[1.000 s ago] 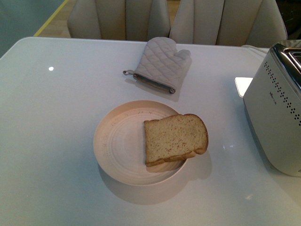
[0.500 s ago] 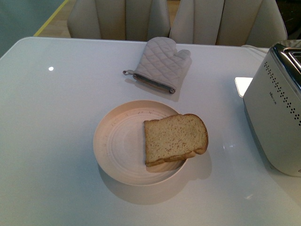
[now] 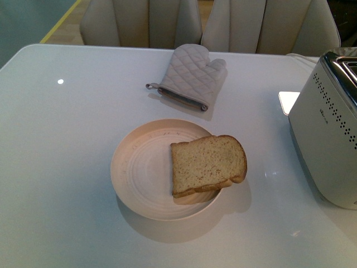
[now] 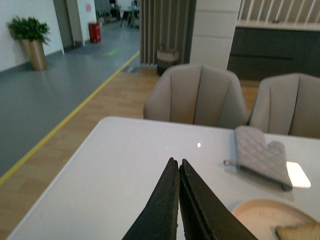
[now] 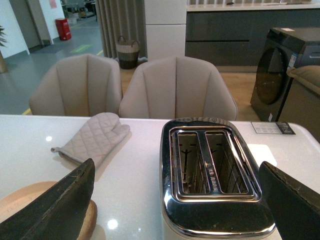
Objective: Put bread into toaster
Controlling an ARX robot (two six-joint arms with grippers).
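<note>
On the glossy white table [image 3: 56, 167], a round cream plate [image 3: 139, 167] with fine concentric rings holds the bread [image 3: 207, 163]. It is a tan slice with speckled crumb and a darker brown crust. It lies flat on the right half of the plate, and its rounded top reaches over the rim toward the toaster [image 3: 326, 145]. Under it its shadow shows.

The toaster stands well apart from the plate at the right edge of the table. It is a boxy pale grey-white body with rows of small dark dots along its side. From the right wrist view, its shiny chrome top [image 5: 215, 220] has two long slots [image 5: 207, 162], both without bread.

Behind the plate lies a quilted grey oven mitt [image 3: 189, 75], flat, with a darker cuff. Beige padded chairs [image 3: 139, 22] stand at the far side.

The left gripper [image 4: 178, 162] has its two black wedge-shaped fingers pressed together and grasps nothing, above the bare table. The right gripper [image 5: 176, 170] is spread wide and grasps nothing; its dark rough fingers [image 5: 60, 205] frame the toaster.
</note>
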